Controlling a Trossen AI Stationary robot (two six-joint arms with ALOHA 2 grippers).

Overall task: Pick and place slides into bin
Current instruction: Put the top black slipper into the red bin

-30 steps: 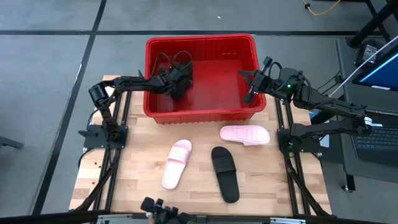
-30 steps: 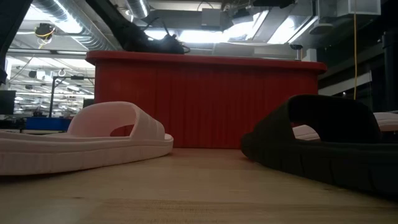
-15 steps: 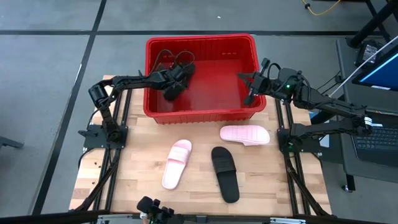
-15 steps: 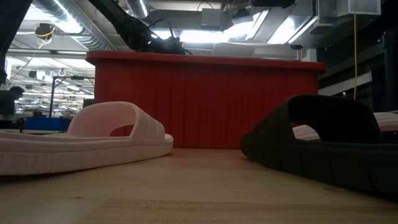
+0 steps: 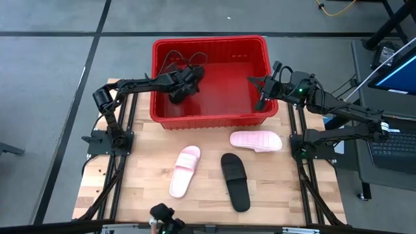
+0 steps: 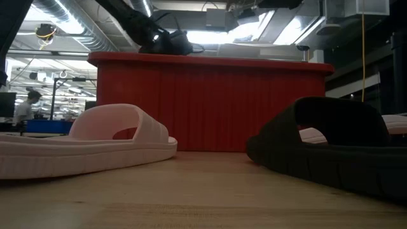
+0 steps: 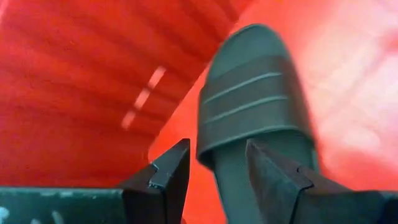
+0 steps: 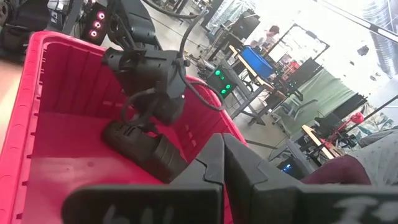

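Note:
One black slide [image 7: 255,99] lies on the floor of the red bin [image 5: 208,40], near its left wall; the right wrist view shows it too [image 8: 146,152]. My left gripper [image 7: 217,149] hangs open just above that slide's heel end, inside the bin [image 5: 182,88]. My right gripper [image 8: 221,155] is shut and holds nothing, up by the bin's right rim [image 5: 262,97]. On the table lie two pink slides [image 5: 185,170] [image 5: 255,140] and a second black slide [image 5: 235,181], all resting on their soles. My left gripper has one finger [image 7: 168,174] on either side of the black slide's heel end [image 7: 230,180], slanting down at it from the table's left. I cannot tell whether a finger touches the slide. The slide lies on the bin's floor.
The bin's ribbed walls [image 7: 74,74] close in my left gripper. Bare wooden table [image 5: 143,149] lies to the left of the three slides. In the low view a pink slide [image 6: 89,143] and the black slide [image 6: 331,149] stand in front of the bin [image 6: 210,102].
My left gripper has risen a little inside the bin and rolled about its own line. Its top now shows higher over the bin's rim in the low view. My right arm has kept still.

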